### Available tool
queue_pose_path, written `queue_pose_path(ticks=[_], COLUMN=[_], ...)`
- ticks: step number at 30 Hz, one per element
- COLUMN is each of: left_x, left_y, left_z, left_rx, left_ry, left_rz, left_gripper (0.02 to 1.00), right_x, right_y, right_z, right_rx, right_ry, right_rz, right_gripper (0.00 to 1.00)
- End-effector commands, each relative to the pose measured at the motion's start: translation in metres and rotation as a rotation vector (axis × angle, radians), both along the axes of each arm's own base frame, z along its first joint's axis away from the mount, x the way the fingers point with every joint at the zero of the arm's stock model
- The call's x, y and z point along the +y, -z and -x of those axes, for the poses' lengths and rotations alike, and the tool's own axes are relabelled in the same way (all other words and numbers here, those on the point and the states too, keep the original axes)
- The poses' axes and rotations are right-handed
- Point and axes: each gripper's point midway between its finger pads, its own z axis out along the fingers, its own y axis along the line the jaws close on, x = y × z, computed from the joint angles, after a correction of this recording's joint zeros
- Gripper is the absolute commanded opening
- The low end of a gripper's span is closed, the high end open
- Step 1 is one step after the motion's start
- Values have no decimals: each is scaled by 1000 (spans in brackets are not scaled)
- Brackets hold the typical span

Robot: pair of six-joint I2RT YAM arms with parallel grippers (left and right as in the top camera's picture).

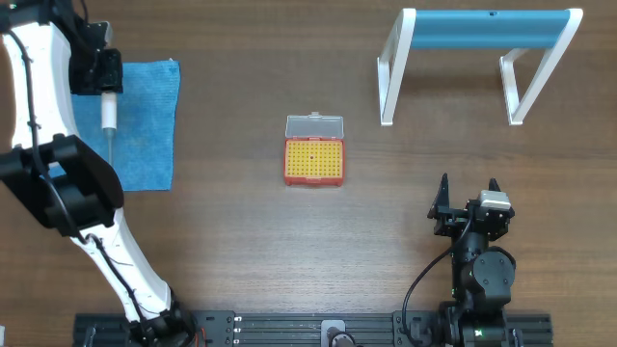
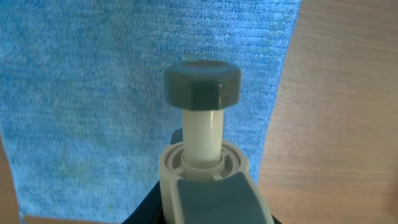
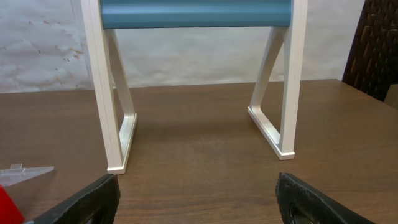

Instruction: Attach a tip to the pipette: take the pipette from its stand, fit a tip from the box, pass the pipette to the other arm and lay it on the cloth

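The white pipette (image 1: 109, 112) points down the blue cloth (image 1: 147, 116) at the table's far left, its thin tip (image 1: 112, 149) over the cloth. My left gripper (image 1: 102, 81) is shut on the pipette's upper body. In the left wrist view the grey plunger cap (image 2: 202, 84) stands out from the pipette body (image 2: 205, 186), with the cloth (image 2: 81, 93) behind it. The orange tip box (image 1: 314, 160) sits mid-table with its clear lid (image 1: 314, 125) folded back. My right gripper (image 1: 469, 190) is open near the front right, facing the stand (image 3: 193, 12).
The white-legged stand with a blue bar (image 1: 482, 29) stands at the back right, with nothing on it. A corner of the tip box (image 3: 6, 202) and its lid (image 3: 25, 169) edge the right wrist view. Bare wood (image 1: 241, 251) lies between cloth, box and stand.
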Motion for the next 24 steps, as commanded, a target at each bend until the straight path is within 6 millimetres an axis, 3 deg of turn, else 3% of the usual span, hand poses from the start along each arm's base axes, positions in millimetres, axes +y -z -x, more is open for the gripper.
queue_pose_path(ticks=[1,5,13,24], left_x=[0,-2,7,7], left_y=[44,58,52,90], left_z=[-13,-30,-63,-60], left_rx=[50,17,-108,-43], left_ry=[43,64,66,61], left_rz=[6,-7,-50,-27], left_gripper=[27,27,27,27], right_x=[-2,-2,-2,-2], right_y=[2,2,2,2], right_z=[0,0,0,0], right_rx=[5,5,5,5], right_ry=[14,14,14,14], right_rz=[-10,-10,-10,-10], right_gripper=[820,822,820,820])
